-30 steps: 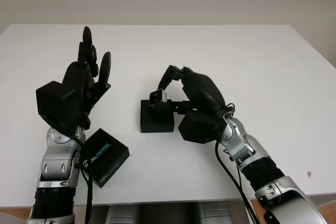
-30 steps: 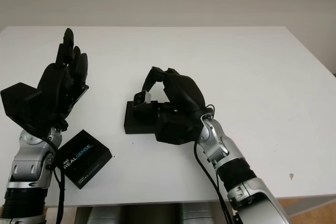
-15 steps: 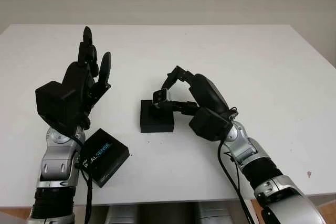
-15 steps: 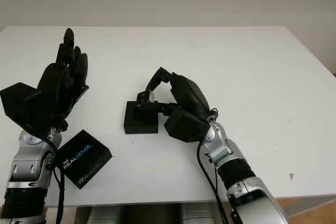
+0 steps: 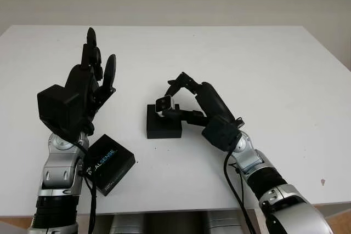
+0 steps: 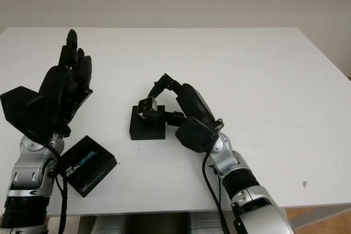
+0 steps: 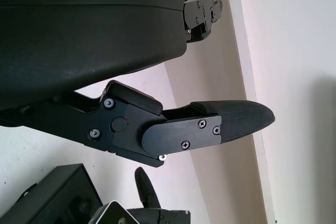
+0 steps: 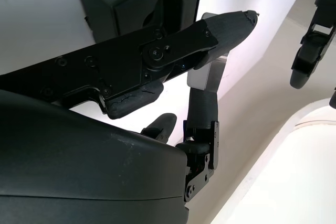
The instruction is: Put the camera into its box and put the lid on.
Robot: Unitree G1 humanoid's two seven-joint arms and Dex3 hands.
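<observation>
Since the earlier frame the right hand [image 5: 176,94] has stretched out more, and its palm has drawn back from the black box [image 5: 163,122] toward the table's near edge. Its fingertips pinch the small silver camera [image 5: 164,104] just above the open box, near the box's far edge. The left hand [image 5: 82,89] is open and raised above the left part of the white table [image 5: 263,64]. The RealSense lid [image 5: 108,164] lies flat beside the left forearm.
</observation>
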